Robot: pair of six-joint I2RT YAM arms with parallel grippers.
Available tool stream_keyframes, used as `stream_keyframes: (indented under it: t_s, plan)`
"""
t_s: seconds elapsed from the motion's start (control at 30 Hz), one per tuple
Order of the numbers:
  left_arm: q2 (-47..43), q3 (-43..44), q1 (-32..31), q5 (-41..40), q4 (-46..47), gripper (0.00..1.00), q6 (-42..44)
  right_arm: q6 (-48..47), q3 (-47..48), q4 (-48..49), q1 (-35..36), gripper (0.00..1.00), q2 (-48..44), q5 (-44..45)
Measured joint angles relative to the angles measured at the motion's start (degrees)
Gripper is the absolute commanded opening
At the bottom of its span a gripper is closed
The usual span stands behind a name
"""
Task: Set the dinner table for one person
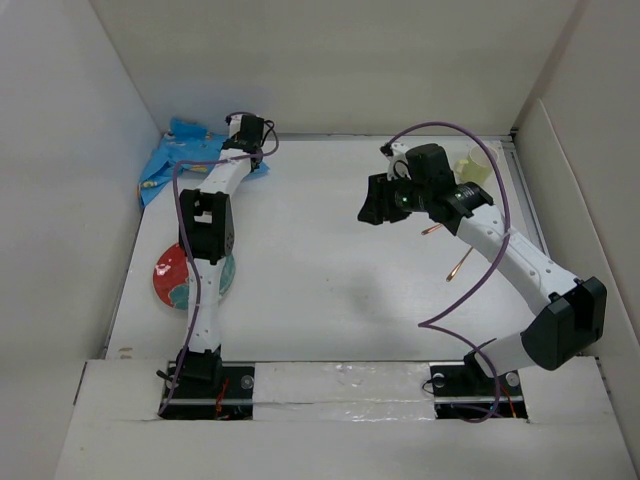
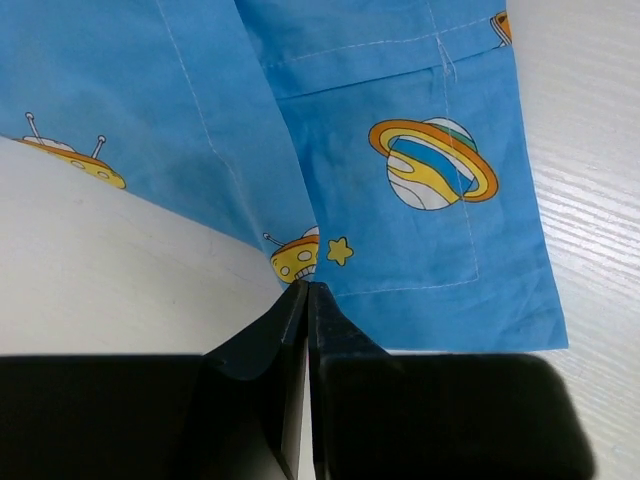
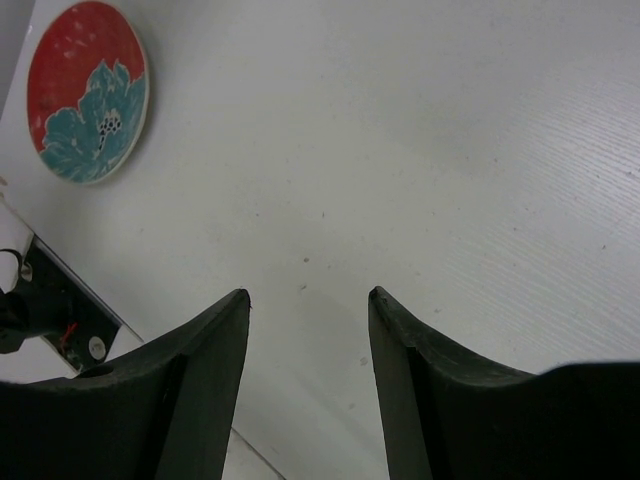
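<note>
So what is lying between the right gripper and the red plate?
Only bare white table. The right wrist view shows nothing on it between the open right gripper and the plate.

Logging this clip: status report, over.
Left gripper shut on blue garment's edge. Right gripper open, empty, over table. Plate at left edge. Nothing in the way.
</note>
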Motion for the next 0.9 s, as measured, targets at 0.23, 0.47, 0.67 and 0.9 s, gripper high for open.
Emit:
stream_keyframes:
  t_s: [0.23, 0.47, 0.67, 0.9]
  plan:
    - [-3.2, -4.3, -0.9, 0.4, 0.4, 0.0, -0.3, -0.3, -0.5, -0.1, 0.0, 0.0, -0.3, -0.7]
    - [-23.3, -7.8, -5.7, 3.1, -1.1, 0.0, -0.4, -0.1, 0.1, -0.3, 0.5, 0.0, -0.5, -0.8]
    - [-40.4, 2.5, -10.9, 6.2, -2.0, 0.0, -0.4, 0.1, 6.9, -1.4, 2.9, 0.0, -0.5, 0.6]
    - [-48.9, 9.9, -10.0, 10.1, -3.5, 0.0, -0.4, 0.7, 16.0, -1.7, 4.0, 0.48, -0.6, 2.6]
